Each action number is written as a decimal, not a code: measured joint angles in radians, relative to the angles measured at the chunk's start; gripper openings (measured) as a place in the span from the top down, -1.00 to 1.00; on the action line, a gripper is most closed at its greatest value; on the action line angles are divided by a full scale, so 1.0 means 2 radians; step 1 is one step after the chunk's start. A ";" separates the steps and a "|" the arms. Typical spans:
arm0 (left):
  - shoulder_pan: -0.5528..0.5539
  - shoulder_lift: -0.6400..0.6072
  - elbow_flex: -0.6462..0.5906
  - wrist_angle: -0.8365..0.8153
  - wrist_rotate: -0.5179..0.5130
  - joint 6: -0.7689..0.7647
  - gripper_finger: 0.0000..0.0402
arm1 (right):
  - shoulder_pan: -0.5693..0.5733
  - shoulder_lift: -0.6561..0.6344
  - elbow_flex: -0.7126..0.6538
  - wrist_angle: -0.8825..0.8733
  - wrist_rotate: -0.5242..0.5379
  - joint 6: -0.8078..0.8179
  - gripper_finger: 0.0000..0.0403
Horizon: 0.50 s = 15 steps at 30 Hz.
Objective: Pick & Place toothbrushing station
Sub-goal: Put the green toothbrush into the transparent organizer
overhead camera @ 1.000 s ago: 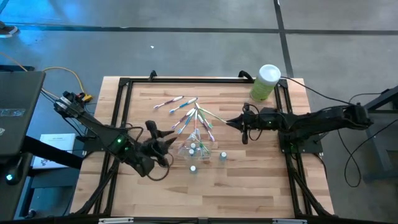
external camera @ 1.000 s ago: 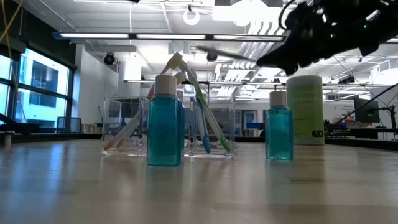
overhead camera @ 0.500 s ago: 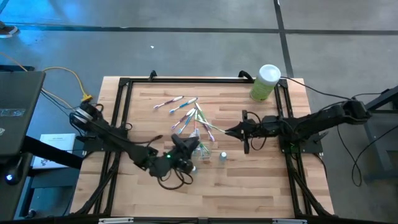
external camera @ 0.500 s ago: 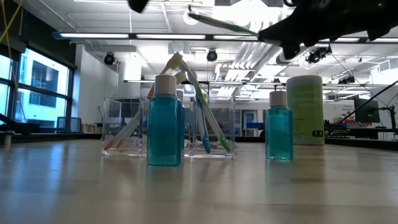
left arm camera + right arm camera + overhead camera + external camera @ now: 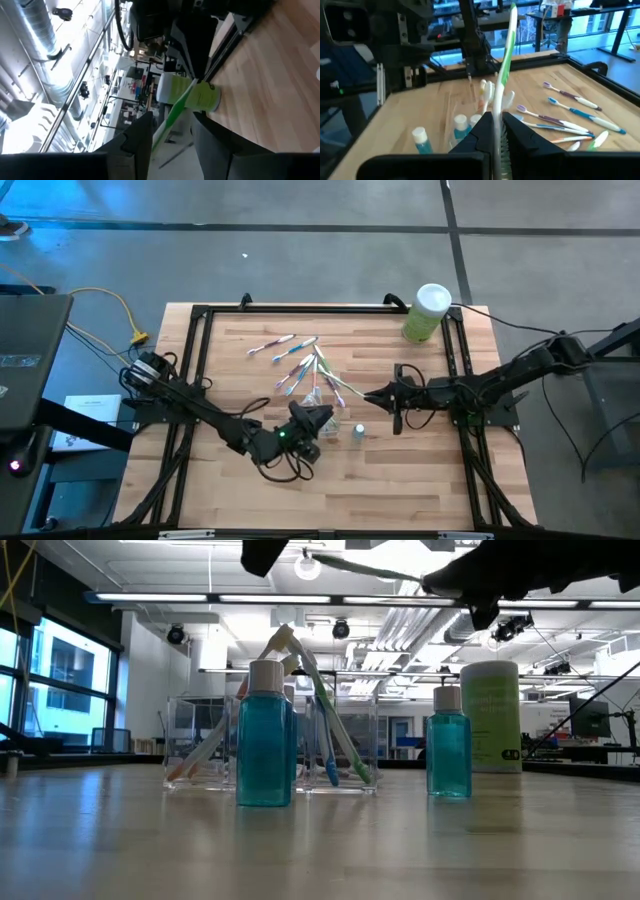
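Observation:
My right gripper (image 5: 497, 117) is shut on a green-and-white toothbrush (image 5: 506, 55), held in the air above the table's middle (image 5: 368, 395). The brush reaches toward my left gripper (image 5: 170, 122), which is open. The brush's free end (image 5: 172, 115) is beyond its fingers, toward the table's far side; I see no touch. Below, the clear holder (image 5: 345, 740) stands on the table with several toothbrushes leaning in it. More toothbrushes (image 5: 285, 345) lie flat beyond it. Small teal white-capped bottles (image 5: 265, 735) (image 5: 448, 743) stand upright near the holder. My right gripper pinches the toothbrush between its two fingers near one end (image 5: 496, 107). The fingers come level from the table's right and lie along the brush, whose long part sticks out ahead of them. The brush is lifted clear of everything, about level (image 5: 380, 570).
A tall green canister (image 5: 428, 312) with a white lid stands at the far right corner. A black frame (image 5: 200, 315) runs round the wooden tabletop. The near half of the table shows bare wood (image 5: 400, 490).
My left gripper has swung toward the table's right and rolled over; the toothbrush's free end lies beyond its fingers, toward the far side. My right gripper has carried the brush a little toward the near edge and upward. Neither gripper's gap has changed.

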 joint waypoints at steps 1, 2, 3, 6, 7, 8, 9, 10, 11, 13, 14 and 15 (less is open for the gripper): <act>0.000 0.000 0.000 0.002 0.000 0.001 0.36 | 0.003 0.000 0.000 0.005 0.001 0.002 0.93; 0.000 0.000 0.000 0.003 0.000 0.004 0.36 | 0.006 0.000 0.000 0.009 0.002 0.003 0.93; 0.000 0.000 0.000 0.003 0.000 0.010 0.36 | 0.009 0.000 0.000 0.012 0.002 0.003 0.93; 0.003 0.000 0.000 0.002 0.001 0.031 0.36 | 0.015 0.000 0.000 0.021 0.002 0.013 0.93; 0.003 0.000 0.000 0.002 0.002 0.038 0.36 | 0.016 0.000 0.000 0.022 0.002 0.017 0.93; 0.004 0.000 0.000 0.002 0.002 0.044 0.36 | 0.016 0.001 0.000 0.022 0.002 0.018 0.93; 0.004 0.000 0.000 0.002 0.002 0.049 0.36 | 0.018 0.004 0.000 0.023 0.002 0.023 0.93; 0.004 0.000 0.000 0.002 0.002 0.055 0.36 | 0.019 0.009 0.001 0.023 0.004 0.029 0.93; 0.004 0.000 0.000 0.002 0.003 0.057 0.36 | 0.021 0.012 0.001 0.022 0.007 0.032 0.93; 0.004 0.000 0.000 0.002 0.010 0.052 0.36 | 0.026 0.021 0.001 0.027 0.012 0.033 0.93; 0.004 0.000 0.000 0.002 0.012 0.048 0.36 | 0.027 0.026 0.001 0.033 0.014 0.033 0.93; 0.004 0.000 0.000 0.004 0.014 0.045 0.36 | 0.027 0.031 0.001 0.036 0.014 0.032 0.93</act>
